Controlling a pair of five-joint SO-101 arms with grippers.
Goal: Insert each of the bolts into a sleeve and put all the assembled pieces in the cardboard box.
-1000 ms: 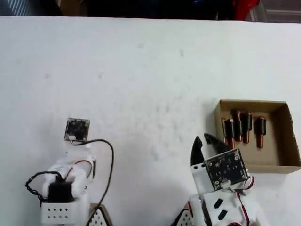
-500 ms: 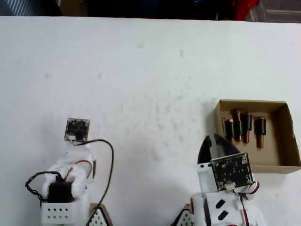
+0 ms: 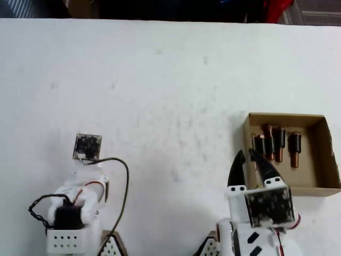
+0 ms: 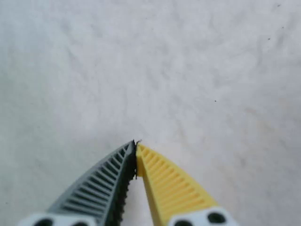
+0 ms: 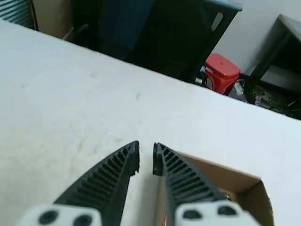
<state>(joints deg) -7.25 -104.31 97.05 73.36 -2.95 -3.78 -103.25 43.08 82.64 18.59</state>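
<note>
Right wrist view puts my right claw nearest: its two black jaws stand a narrow gap apart, with nothing between them. Beside and under the right jaw sits the cardboard box. From above, my tips hang at the box's left wall, and five bolts in sleeves lie side by side inside, just ahead of the claw. My left claw is well apart from the box, its grey and yellow jaws pressed together on nothing, over the white table. Farthest off, beyond the table's edge, stands a red bin.
</note>
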